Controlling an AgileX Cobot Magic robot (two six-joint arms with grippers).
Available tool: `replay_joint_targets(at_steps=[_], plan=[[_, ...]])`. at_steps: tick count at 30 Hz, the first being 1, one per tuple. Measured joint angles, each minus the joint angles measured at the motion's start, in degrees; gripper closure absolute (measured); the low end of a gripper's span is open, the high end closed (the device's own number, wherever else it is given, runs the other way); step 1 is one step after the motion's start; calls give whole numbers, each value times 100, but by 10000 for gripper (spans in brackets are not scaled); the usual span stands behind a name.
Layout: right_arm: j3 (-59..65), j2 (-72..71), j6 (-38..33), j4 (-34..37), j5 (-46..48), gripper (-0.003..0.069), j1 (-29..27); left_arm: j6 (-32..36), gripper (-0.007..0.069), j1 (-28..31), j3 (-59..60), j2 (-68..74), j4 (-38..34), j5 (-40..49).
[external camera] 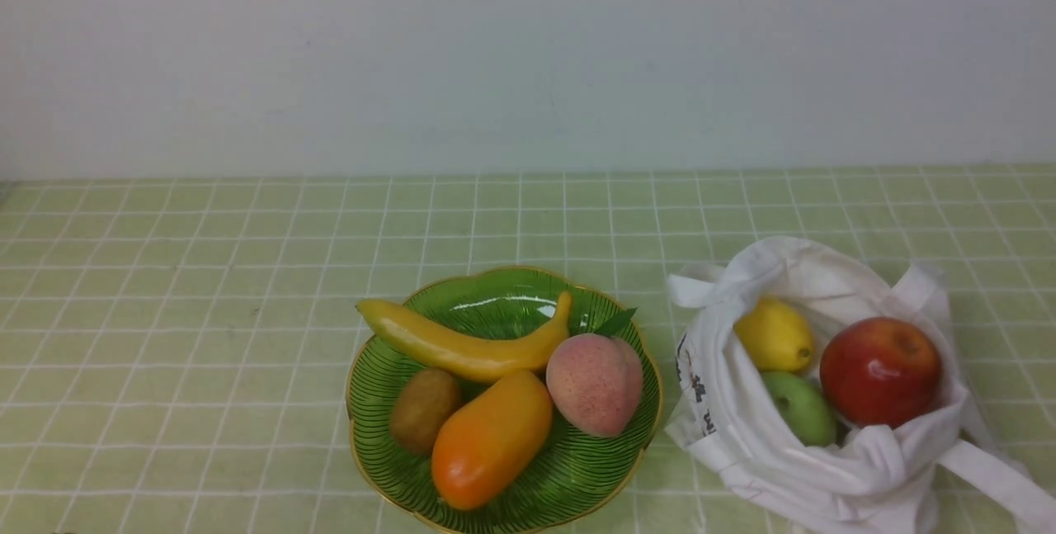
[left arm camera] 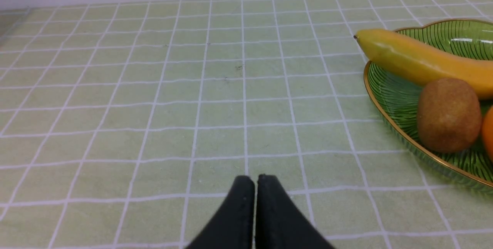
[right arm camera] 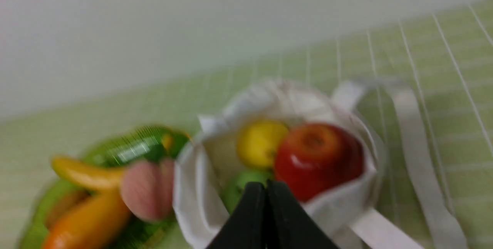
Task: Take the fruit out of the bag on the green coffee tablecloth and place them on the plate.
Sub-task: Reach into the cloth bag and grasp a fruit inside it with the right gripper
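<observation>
Although neither arm shows in the front view, each wrist camera catches its own end effector. The left end effector [left arm camera: 255, 181] has its two black fingers pressed together, closed on nothing, and points across a bare stretch of the green coffee tablecloth [left arm camera: 154, 99] with the plate [left arm camera: 389, 99] nearby. The right end effector [right arm camera: 265, 188] is likewise closed and empty, held short of the bag [external camera: 833, 468], pointing toward its open mouth; that view is blurred, so finer detail is lost. From the front, the bag slumps on the cloth to the right of the plate, just beside it, its mouth spread wide and one strap handle [external camera: 1002, 480] trailing toward the near right corner. All three fruits lie inside it. The apple [external camera: 880, 370] sits on the right, the lemon [external camera: 774, 335] at the far left, and the green fruit [external camera: 799, 407] is tucked low between them, touching the lemon and partly hidden by the bag's folded edge. The plate already carries four other pieces. A banana [external camera: 462, 346] curves across the far half, its tip overhanging the left rim. A kiwi [external camera: 424, 408] is at the left, a long orange fruit [external camera: 492, 439] lies beside it toward the front, and a peach [external camera: 595, 384] with a leaf sits at the right. A plain pale wall [external camera: 528, 47] rises behind the cloth.
</observation>
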Motion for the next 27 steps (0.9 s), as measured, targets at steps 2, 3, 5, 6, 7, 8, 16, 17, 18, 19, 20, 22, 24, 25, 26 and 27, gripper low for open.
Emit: replay_joint_targets(at_steps=[2,3,5,6,7,8,16,17,18,19,20,22,24,25,26,27], plan=[[-295,661,0,-343,481,670,0,0,632,0,0,0,0,0],[-467,1052,-9,-463,664,670,0,0,632,0,0,0,0,0],[-782,1765,-151,-535,842,670,0,0,632,0,0,0,0,0],[-932,2088,-277,-508,866,669,0,0,632,0,0,0,0,0],[-1077,2396,-402,-447,880,668,0,0,632,0,0,0,0,0],[-1105,2457,-467,-411,886,668,0,0,632,0,0,0,0,0],[-2193,4056,-1477,3,1316,613,0,0,632,0,0,0,0,0],[-2286,4174,-1517,15,1310,598,0,0,632,0,0,0,0,0],[-2304,4196,-1527,20,1303,595,0,0,632,0,0,0,0,0],[-2444,4433,-1582,26,1243,557,0,0,632,0,0,0,0,0],[-2477,4533,-1613,32,1208,539,0,0,632,0,0,0,0,0],[-2551,4774,-1730,32,1107,482,0,0,632,0,0,0,0,0],[-2589,4933,-1799,37,1015,433,0,0,632,0,0,0,0,0],[-2600,5040,-1805,44,932,393,0,0,632,0,0,0,0,0],[-2600,5140,-1805,44,849,349,0,0,632,0,0,0,0,0],[-2600,5199,-1792,44,767,321,0,0,632,0,0,0,0,0]])
